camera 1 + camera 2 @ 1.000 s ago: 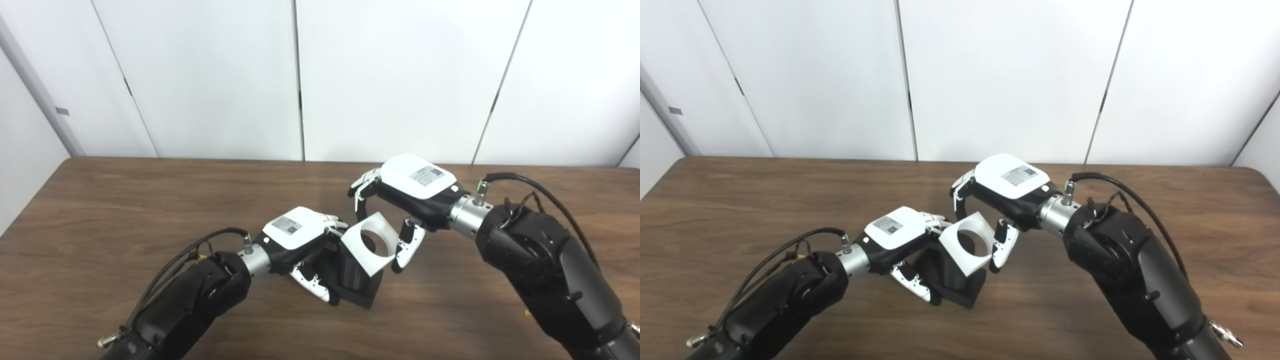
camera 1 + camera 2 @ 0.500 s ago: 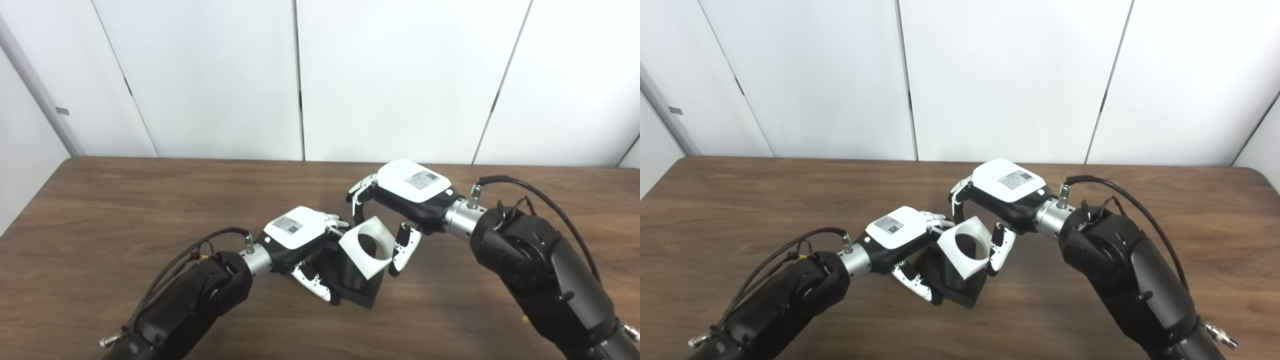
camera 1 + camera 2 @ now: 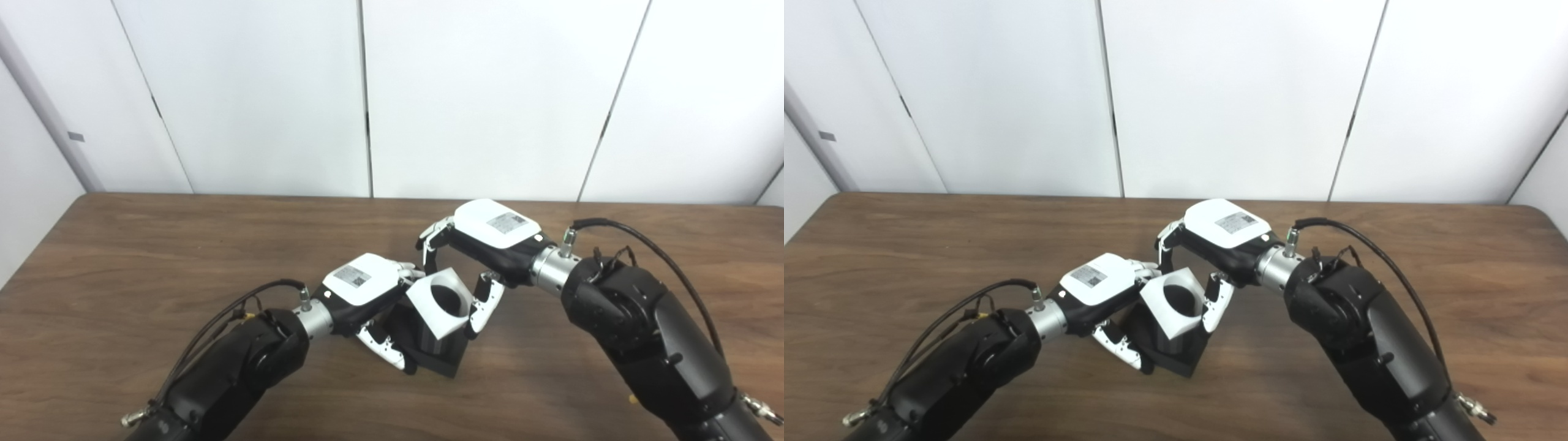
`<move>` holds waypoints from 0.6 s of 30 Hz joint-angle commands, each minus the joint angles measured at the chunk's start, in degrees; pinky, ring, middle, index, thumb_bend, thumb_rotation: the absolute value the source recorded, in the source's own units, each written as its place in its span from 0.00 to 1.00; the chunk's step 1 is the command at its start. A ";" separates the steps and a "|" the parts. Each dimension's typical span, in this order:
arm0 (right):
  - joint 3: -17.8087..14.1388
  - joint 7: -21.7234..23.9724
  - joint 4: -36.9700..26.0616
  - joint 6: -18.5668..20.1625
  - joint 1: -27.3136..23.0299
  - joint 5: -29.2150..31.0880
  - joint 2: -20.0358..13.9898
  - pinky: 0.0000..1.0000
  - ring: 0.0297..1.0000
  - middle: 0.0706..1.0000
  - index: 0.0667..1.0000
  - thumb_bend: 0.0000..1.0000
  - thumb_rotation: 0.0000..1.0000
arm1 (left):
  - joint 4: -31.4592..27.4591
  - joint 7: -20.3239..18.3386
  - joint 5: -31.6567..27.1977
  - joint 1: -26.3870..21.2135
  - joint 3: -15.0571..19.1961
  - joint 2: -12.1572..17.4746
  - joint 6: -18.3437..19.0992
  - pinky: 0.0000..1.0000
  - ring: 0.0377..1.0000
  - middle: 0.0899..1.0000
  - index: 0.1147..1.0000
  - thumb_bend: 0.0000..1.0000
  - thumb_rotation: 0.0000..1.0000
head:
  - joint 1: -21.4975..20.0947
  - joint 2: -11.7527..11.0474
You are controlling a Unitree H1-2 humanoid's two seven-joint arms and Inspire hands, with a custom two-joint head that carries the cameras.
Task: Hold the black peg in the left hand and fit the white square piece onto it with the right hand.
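And here we are right at the mating step. The left hand has its fingers wrapped around the black peg, gripping it from the left side, with the peg's square base down on the brown surface near the middle. The whole peg leans a little, tilted toward the right.

Over it comes the right hand, fingers closed on the white square piece, pinching it by opposite edges. The piece is held tilted, its round hole facing up and toward the near side, and dark shows through that hole. It looks like the top of the peg is lined up just behind or just inside the opening, though how deep it sits I cannot tell from either view.

So the scorecard, as I judge it: peg grasped, done. White piece picked up and brought to the peg, done. Alignment looks close. What's left is the push, sliding the piece down along the peg until it seats, and then letting go. Both angles need to match or it may jam on the rim
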 commanded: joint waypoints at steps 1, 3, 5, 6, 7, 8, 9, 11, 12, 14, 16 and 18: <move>0.32 -1.84 1.18 -1.24 -2.18 -0.23 0.99 0.73 0.79 0.75 0.44 0.52 0.14 | 1.46 -4.32 3.87 1.87 -2.89 -0.49 1.10 0.89 0.91 0.87 0.42 0.52 0.08 | 0.20 0.11; 0.46 -2.29 1.88 -1.48 -2.27 -0.24 1.45 0.74 0.79 0.75 0.44 0.52 0.14 | 1.72 -3.86 3.94 1.83 -2.93 -0.54 0.85 0.88 0.90 0.87 0.42 0.52 0.08 | 0.17 0.11; 0.60 -2.69 2.43 -1.79 -2.29 -0.21 1.87 0.74 0.79 0.75 0.44 0.52 0.14 | 1.58 -4.14 3.97 1.80 -3.02 -0.59 1.11 0.88 0.91 0.87 0.42 0.52 0.08 | 0.24 0.16; 0.74 -2.78 2.67 -1.95 -2.34 -0.18 2.06 0.74 0.79 0.75 0.44 0.52 0.14 | 1.44 -4.52 4.03 1.74 -3.13 -0.60 1.39 0.88 0.91 0.88 0.42 0.52 0.08 | 0.27 0.16; 0.84 -2.84 2.83 -2.04 -2.39 -0.17 2.18 0.75 0.79 0.75 0.44 0.52 0.14 | 1.33 -4.79 4.05 1.70 -3.23 -0.60 1.61 0.89 0.91 0.88 0.42 0.52 0.08 | 0.27 0.16; 0.96 -2.73 2.83 -2.00 -2.47 -0.12 2.34 0.75 0.79 0.75 0.44 0.52 0.14 | 1.31 -4.79 3.97 1.69 -3.27 -0.60 1.63 0.89 0.91 0.88 0.43 0.52 0.08 | 0.25 0.21; 1.05 -2.59 2.75 -1.98 -2.57 -0.07 2.48 0.75 0.79 0.75 0.44 0.52 0.14 | 1.38 -4.59 3.99 1.68 -3.32 -0.59 1.54 0.89 0.91 0.88 0.42 0.52 0.08 | 0.24 0.23; 1.24 -2.39 2.52 -1.97 -2.75 -0.05 2.69 0.75 0.79 0.75 0.44 0.52 0.14 | 1.53 -4.36 3.92 1.61 -3.41 -0.56 1.40 0.88 0.91 0.88 0.42 0.52 0.08 | 0.23 0.30; 1.38 -2.36 2.44 -2.15 -2.88 -0.04 2.77 0.75 0.79 0.75 0.44 0.52 0.14 | 1.56 -4.43 3.86 1.55 -3.47 -0.52 1.40 0.88 0.91 0.88 0.42 0.52 0.08 | 0.22 0.36; 1.69 -2.11 2.21 -2.29 -3.11 -0.09 2.90 0.74 0.79 0.75 0.44 0.52 0.14 | 1.38 -4.78 3.85 1.51 -3.58 -0.47 1.67 0.87 0.91 0.88 0.42 0.52 0.08 | 0.16 0.33; 2.00 -1.69 1.82 -2.16 -3.30 -0.15 3.09 0.75 0.79 0.75 0.44 0.52 0.14 | 0.98 -5.11 3.90 1.64 -3.65 -0.43 2.13 0.88 0.91 0.89 0.42 0.52 0.08 | 0.17 0.37; 2.34 -1.20 1.33 -1.99 -3.55 -0.23 3.37 0.74 0.79 0.75 0.44 0.52 0.14 | 1.02 -4.80 4.06 1.66 -3.83 -0.40 1.98 0.87 0.91 0.88 0.42 0.52 0.08 | 0.17 0.43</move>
